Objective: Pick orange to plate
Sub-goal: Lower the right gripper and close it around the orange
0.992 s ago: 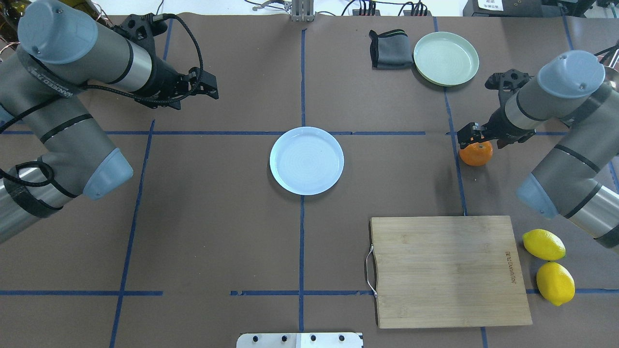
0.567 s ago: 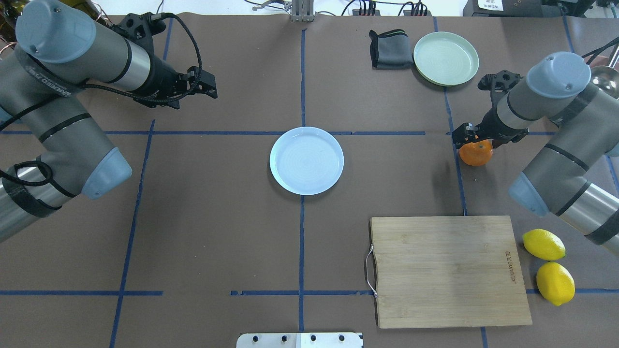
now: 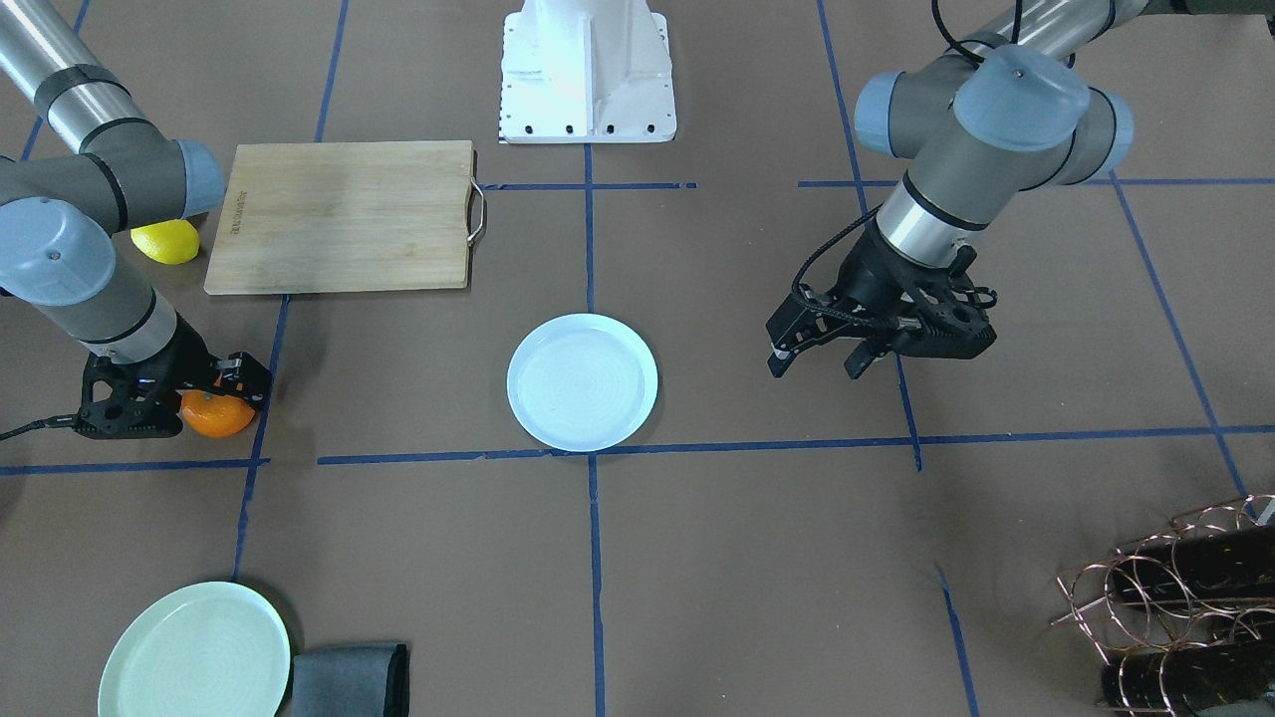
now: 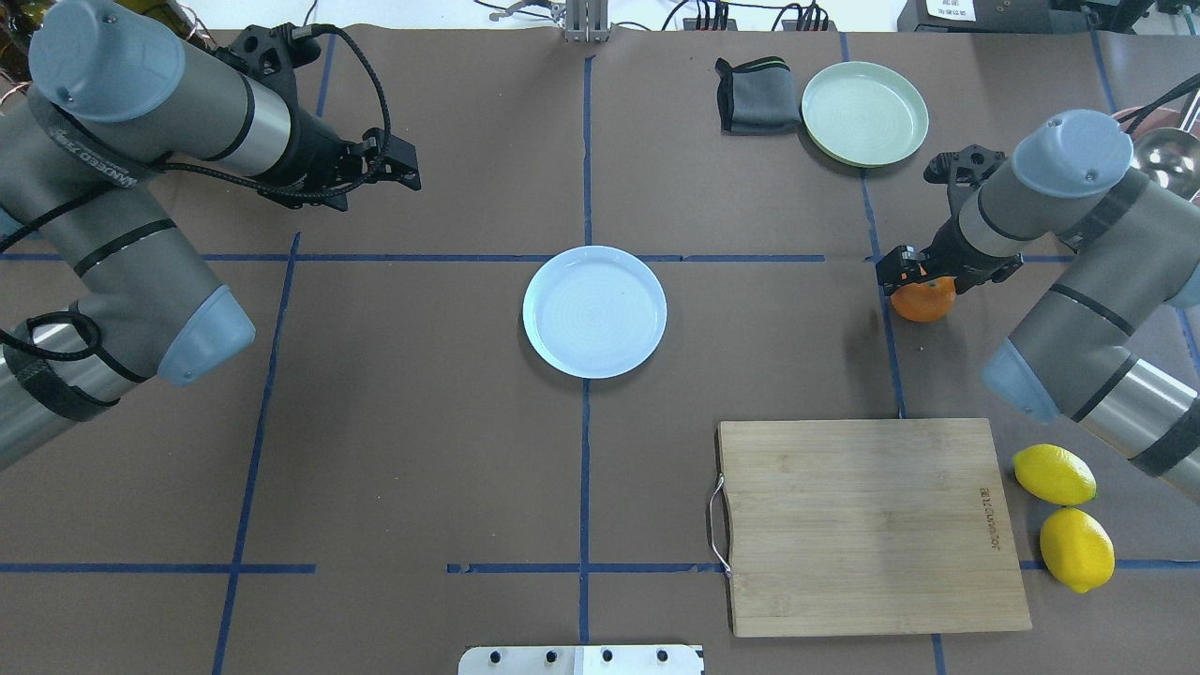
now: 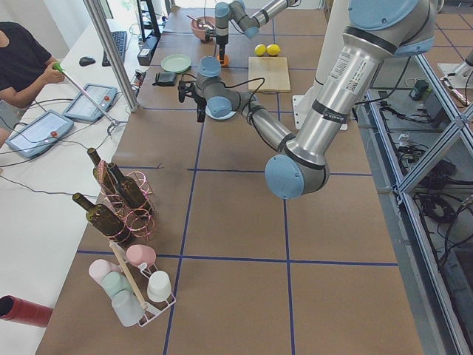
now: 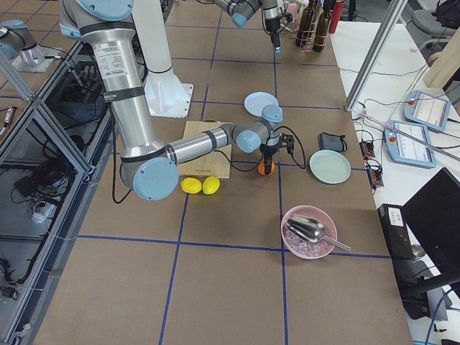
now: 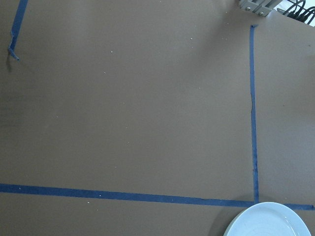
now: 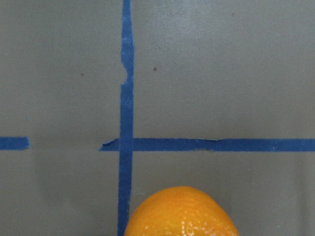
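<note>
At mid-right, the right gripper [image 4: 907, 274] is sitting over the orange [image 4: 924, 302], wide open. The left gripper [image 4: 412, 176] is hovering at upper left, fingers apart

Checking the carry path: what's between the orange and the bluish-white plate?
Overhead view: from orange to plate, only bare table crossed by one blue tape line; the cutting board sits off that path.
</note>
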### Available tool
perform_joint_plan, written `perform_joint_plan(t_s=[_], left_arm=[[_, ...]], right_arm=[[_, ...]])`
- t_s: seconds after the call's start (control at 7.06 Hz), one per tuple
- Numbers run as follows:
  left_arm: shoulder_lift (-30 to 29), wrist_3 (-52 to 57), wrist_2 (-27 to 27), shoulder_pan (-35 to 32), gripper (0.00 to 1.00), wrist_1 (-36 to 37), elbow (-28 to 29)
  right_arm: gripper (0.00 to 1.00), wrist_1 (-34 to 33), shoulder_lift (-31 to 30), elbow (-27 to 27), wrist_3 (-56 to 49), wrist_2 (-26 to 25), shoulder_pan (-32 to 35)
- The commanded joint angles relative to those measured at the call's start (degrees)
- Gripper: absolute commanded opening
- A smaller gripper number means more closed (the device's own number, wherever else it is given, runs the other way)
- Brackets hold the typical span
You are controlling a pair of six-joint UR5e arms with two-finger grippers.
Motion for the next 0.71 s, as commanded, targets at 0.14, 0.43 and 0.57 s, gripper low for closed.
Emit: perform_joint_plan(t_s=[0.14,0.43,0.57], left_arm=[[0.00,0.07,-0.03,-0.18,1.00,0.02,0.09],[0.00,0.24,-0.03,-1.32,1.00,0.03,0.09],[0.35,0.68,-2.47,-2.20,1.00,0.11,0.09]], right_arm=[[1.00,-0.01,0.04,-0.06,-0.07,0.12,-0.07],[0.14,0.08,0.13,0.90,0.02,0.21,0.01],[0.00,-0.01,0.04,2.38,0.02,0.47,0.10]])
